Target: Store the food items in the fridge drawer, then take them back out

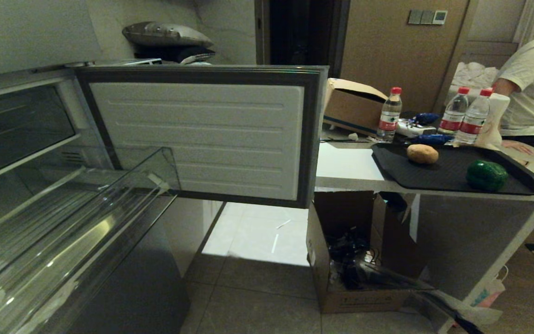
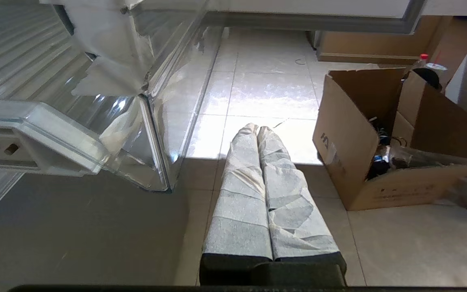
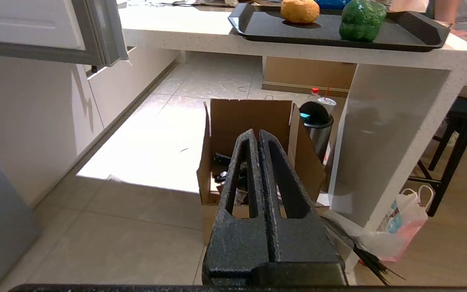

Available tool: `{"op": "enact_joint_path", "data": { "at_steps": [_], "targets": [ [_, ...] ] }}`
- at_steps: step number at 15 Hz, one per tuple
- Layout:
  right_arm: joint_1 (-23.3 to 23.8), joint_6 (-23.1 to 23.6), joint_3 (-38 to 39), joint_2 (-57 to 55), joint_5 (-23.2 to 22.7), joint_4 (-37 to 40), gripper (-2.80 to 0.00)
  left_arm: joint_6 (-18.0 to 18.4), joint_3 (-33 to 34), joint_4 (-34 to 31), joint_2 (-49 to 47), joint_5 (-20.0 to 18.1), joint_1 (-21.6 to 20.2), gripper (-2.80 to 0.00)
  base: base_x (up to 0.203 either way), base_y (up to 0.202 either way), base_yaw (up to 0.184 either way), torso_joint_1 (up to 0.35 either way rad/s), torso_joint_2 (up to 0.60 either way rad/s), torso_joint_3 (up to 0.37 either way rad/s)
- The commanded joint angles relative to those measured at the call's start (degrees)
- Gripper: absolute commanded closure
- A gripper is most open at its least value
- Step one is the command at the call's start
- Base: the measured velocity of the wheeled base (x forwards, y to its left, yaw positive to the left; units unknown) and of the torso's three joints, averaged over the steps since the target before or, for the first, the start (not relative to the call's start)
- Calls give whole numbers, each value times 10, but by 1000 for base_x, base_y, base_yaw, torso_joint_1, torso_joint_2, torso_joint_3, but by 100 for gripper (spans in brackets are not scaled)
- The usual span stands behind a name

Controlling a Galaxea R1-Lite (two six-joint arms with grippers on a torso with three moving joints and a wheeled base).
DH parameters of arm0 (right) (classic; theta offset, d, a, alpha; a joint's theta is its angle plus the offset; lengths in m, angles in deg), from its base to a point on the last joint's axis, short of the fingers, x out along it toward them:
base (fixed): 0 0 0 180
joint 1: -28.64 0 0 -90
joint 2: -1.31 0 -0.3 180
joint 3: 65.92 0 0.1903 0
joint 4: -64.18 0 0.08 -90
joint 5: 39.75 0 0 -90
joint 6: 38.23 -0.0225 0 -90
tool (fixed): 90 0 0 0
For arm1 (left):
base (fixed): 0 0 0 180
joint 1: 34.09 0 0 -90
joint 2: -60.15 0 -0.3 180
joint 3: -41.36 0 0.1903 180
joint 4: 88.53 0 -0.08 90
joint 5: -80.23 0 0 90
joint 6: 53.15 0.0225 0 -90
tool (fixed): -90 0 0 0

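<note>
Tan potato (image 1: 422, 154), glossy green item (image 1: 486, 175), black tray (image 1: 452, 182)

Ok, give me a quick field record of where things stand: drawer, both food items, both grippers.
drawer: fridge drawer open, clear bin pulled out, no food seen in it
potato: potato on the black tray, on the white counter
green item: green vegetable on the same tray, apart from the potato, nearer the tray's front edge
left gripper: left gripper low over the floor beside the bin, jaws shut, empty
right gripper: right gripper below counter height, jaws shut, empty
</note>
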Motion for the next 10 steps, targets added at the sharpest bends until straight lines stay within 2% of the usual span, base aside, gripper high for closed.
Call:
{"op": "enact_joint_path", "data": {
  "at_steps": [1,10],
  "targets": [
    [0,0,18,0,0,0,0,0,0,0,-1,0,0,0,0,0,0,0,0,0],
    [0,-1,18,0,0,0,0,1,0,0,0,0,0,0,0,0,0,0,0,0]
  ]
}}
